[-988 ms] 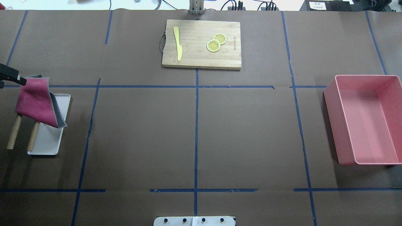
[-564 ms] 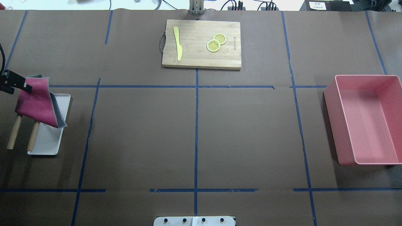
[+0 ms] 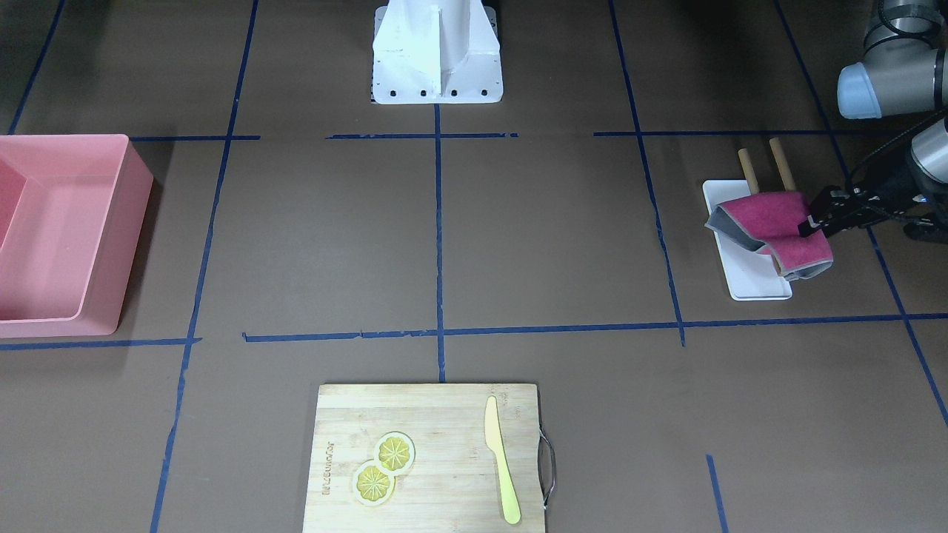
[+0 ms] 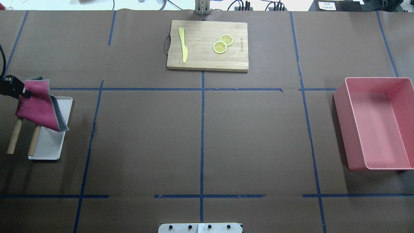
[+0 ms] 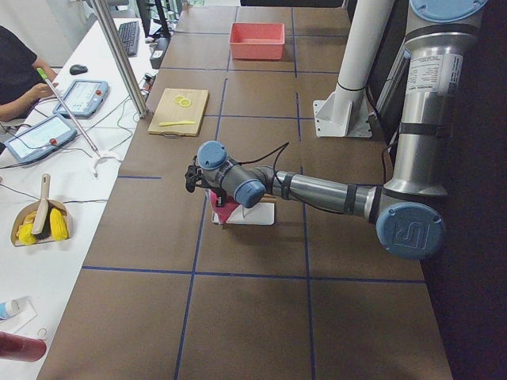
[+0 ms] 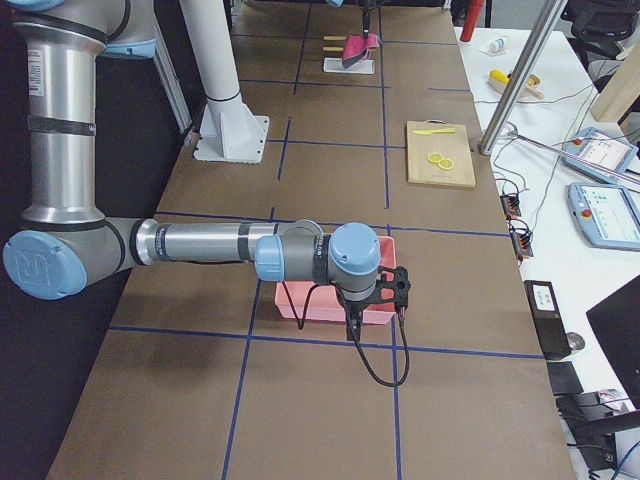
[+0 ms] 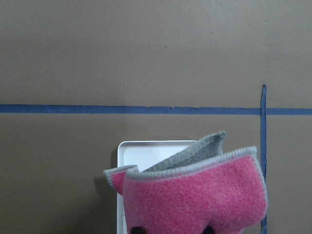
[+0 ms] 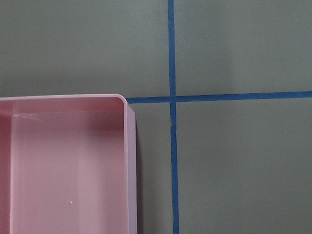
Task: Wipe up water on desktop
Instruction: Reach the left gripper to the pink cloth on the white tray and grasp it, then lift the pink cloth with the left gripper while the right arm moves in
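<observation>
A wide dark-brown desktop (image 4: 252,136), divided into rectangles by blue tape, lies bare across its middle, and no puddle or wet patch can be made out on it in any view. At the far left end, on the robot's left, a pink cloth (image 4: 37,106) with a grey underside hangs over two wooden rods (image 4: 14,136) above a small white tray (image 4: 48,145). The left gripper (image 4: 24,92) is at the cloth's upper edge. In the left wrist view two dark fingertips (image 7: 207,228) show apart with the cloth between them, but it cannot be told whether they are clamping it. The right gripper (image 6: 395,295) hangs beside a pink bin (image 4: 378,126) at the right end, and its fingers are fully open. The step in hand looks like taking the cloth from its rack, so wiping has not begun. The next move likely calls for a firm pinch, a lift clear of the rods, and then carrying the cloth out over the tabletop to find the water
</observation>
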Controlling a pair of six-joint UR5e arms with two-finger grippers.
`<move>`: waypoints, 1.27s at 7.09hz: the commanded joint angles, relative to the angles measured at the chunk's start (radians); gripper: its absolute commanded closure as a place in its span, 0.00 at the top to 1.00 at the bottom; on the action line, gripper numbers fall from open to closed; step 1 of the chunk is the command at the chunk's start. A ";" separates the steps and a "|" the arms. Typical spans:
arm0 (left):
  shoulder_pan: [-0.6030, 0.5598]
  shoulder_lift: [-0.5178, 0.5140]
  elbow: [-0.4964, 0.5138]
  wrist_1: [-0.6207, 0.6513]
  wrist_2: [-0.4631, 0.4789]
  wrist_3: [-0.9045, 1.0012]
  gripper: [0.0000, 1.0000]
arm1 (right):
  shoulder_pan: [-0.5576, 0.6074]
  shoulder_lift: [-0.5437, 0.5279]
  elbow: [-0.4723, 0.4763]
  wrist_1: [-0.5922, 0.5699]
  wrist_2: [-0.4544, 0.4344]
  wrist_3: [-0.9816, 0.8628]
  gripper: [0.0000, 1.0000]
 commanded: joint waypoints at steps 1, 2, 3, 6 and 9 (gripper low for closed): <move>-0.001 0.002 -0.003 -0.001 -0.046 0.001 0.34 | 0.000 0.001 0.000 0.000 0.000 0.000 1.00; -0.001 0.002 -0.002 0.002 -0.046 0.001 0.30 | 0.000 0.001 0.000 0.000 0.000 0.000 1.00; -0.003 0.002 -0.005 0.005 -0.046 0.001 0.20 | 0.000 0.001 0.002 0.000 0.000 0.001 1.00; -0.017 0.004 -0.011 0.011 -0.046 -0.001 0.05 | 0.000 0.001 0.002 0.000 0.000 0.001 1.00; -0.136 -0.001 -0.017 0.031 -0.187 -0.001 0.01 | 0.002 0.001 0.008 0.000 0.035 0.001 1.00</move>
